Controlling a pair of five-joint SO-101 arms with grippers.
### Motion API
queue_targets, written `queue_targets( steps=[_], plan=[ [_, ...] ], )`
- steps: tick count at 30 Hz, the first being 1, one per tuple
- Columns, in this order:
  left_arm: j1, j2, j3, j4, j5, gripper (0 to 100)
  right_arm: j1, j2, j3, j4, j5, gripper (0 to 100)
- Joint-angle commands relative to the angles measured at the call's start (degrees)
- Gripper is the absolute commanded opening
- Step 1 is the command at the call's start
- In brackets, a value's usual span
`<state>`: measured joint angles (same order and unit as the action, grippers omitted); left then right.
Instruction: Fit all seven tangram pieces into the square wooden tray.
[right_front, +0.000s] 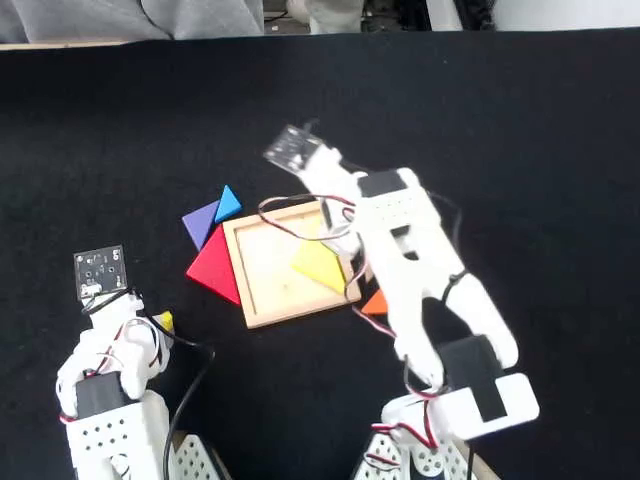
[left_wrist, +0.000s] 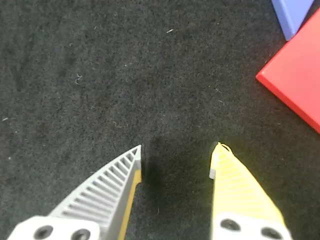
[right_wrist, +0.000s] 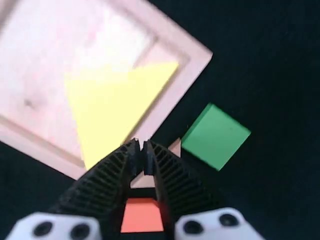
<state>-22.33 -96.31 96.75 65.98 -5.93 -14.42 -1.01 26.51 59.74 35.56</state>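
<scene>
Wooden tray sits mid-table. One triangle lies inside it, toward the right side. Big triangle lies outside, against the tray's left rim. A flat piece lies behind it, with a small triangle just beside that, near the tray's back-left corner. Small piece lies at the tray's front-right corner. Square piece lies outside the rim, near a tray corner. Right gripper hangs over the tray's edge, above the small piece. Left gripper is over bare table, front-left of the big triangle.
</scene>
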Motion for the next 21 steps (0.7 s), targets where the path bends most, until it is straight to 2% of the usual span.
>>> queue_targets(
  steps=[1,6,9,14,21],
  plan=[
    [-0.7,-0.2,0.5,0.1,-0.1,23,1.4,-0.5,0.1,-0.8,1.1,1.1],
    [-0.7,-0.2,0.5,0.1,-0.1,23,1.0,0.8,2.6,0.4,3.6,1.1],
    [-0.7,-0.2,0.5,0.1,-0.1,23,-2.9,2.2,6.5,0.4,7.5,1.1],
    [-0.7,-0.2,0.5,0.1,-0.1,23,-8.4,2.6,8.4,1.3,7.8,1.1],
    [-0.7,-0.2,0.5,0.1,-0.1,23,-10.5,-4.4,2.5,10.4,8.1,1.1]
  ],
)
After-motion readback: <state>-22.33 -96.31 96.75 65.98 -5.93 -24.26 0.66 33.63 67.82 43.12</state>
